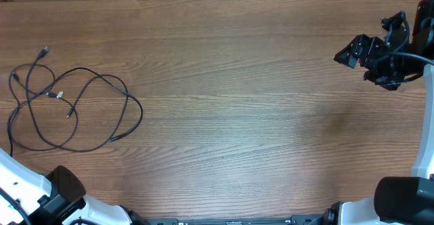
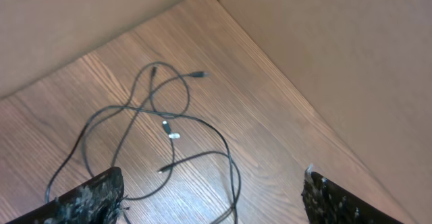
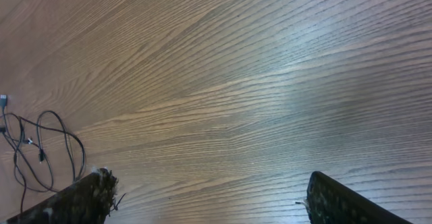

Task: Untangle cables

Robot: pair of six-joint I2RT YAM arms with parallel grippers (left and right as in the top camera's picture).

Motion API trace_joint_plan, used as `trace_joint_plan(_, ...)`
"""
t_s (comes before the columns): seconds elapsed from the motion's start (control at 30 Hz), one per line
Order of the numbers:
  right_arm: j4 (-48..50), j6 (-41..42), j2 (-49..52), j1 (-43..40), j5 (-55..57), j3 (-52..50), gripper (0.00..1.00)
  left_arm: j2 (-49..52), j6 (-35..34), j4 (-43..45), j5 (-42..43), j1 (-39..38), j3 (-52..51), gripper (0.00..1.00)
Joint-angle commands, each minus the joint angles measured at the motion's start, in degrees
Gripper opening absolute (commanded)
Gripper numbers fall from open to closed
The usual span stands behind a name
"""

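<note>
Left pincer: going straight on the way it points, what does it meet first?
Probably the cables, looped on the table ahead of its open fingers; depth is unclear.

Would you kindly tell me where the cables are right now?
In the overhead view the cables lie in loose loops near the left edge of the table, far from the right gripper at the upper right.
</note>
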Motion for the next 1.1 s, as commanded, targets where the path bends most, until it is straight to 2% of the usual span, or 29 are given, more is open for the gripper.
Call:
trace_joint_plan(0.0, 0.1, -0.2, 0.0, -0.1, 0.1, 0.0, 0.89, 0.2, 2.4, -0.4, 3.2, -1.2, -0.2, 0.84)
trace_joint_plan(0.6, -0.1, -0.3, 0.0, -0.1, 0.2, 0.0, 0.89, 0.2, 7.7, -5.1, 3.0, -16.8, -0.2, 0.82)
trace_joint_plan(1.07, -0.3, -0.3, 0.0, -0.1, 0.2, 0.0, 0.89, 0.2, 9.8, -6.3, 2.3, -23.8, -2.4, 0.83)
